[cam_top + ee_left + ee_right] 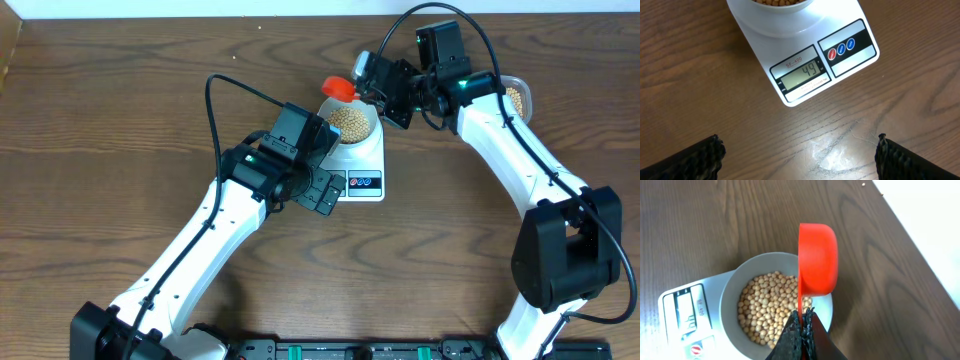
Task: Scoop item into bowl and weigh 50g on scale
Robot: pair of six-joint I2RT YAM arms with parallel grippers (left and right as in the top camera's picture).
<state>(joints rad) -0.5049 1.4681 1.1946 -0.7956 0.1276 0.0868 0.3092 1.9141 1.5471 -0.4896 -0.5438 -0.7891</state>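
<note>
Small round tan-yellow beans, pea-sized, heaped in a small round pale bluish-white bowl and covering its whole floor. Bowl seated on the back half of a white rectangular digital kitchen scale, narrower than the platform, with white margin showing around it. Scale flat on the dark brown wood-grain table, its front edge turned toward the left arm. On that front edge, a small grey LCD display reading 49, and beside it a dark panel with one red and two blue round buttons.

Above the bowl's rim, a red plastic measuring scoop, tipped onto its side with the open mouth turned toward the beans; inside of the cup not visible. Scoop handle pinched in the right gripper, black fingers pressed together on it, directly over the near side of the bowl in the right wrist view.

Left gripper spread wide and gripping nothing, high over bare table just in front of the scale, one ribbed black fingertip at each lower corner of the left wrist view.

Behind the right arm, at the far right of the table, a clear rounded plastic tub with more of the same beans, mostly hidden by the arm.
</note>
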